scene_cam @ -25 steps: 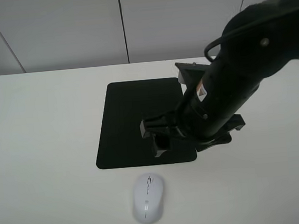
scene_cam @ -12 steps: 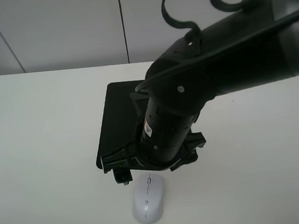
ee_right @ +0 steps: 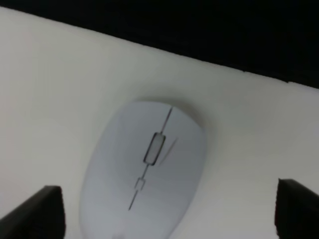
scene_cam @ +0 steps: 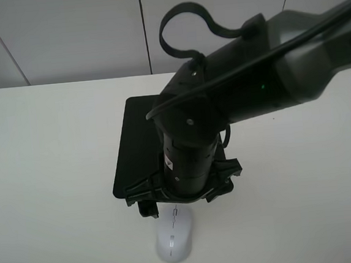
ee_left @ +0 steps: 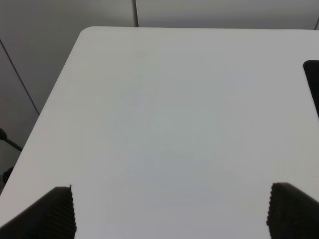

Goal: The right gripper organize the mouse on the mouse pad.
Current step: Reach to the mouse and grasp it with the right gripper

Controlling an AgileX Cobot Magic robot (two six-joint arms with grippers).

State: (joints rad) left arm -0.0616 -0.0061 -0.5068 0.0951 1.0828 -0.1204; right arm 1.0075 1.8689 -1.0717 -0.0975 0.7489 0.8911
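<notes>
White mouse [scene_cam: 174, 237] lies on table [scene_cam: 48, 155], just off the pad's near edge. Right gripper [ee_right: 172, 211] is above it, jaws spread wide, 2 fingers clear of its sides. Black mouse pad [scene_cam: 137, 147] sits behind, partly hidden by the arm. Left gripper [ee_left: 177, 214] hangs over the table, jaws apart.

Right arm [scene_cam: 281, 73] runs from 2 o'clock to centre and bends there. Wrist vertical, cable [scene_cam: 181, 20] looping at 12. Right gripper [scene_cam: 183, 201] points straight down toward 6 o'clock, jaws spread wide. Left gripper [ee_left: 172, 211] also spread wide, only its fingertips [ee_left: 55, 214] visible.
</notes>
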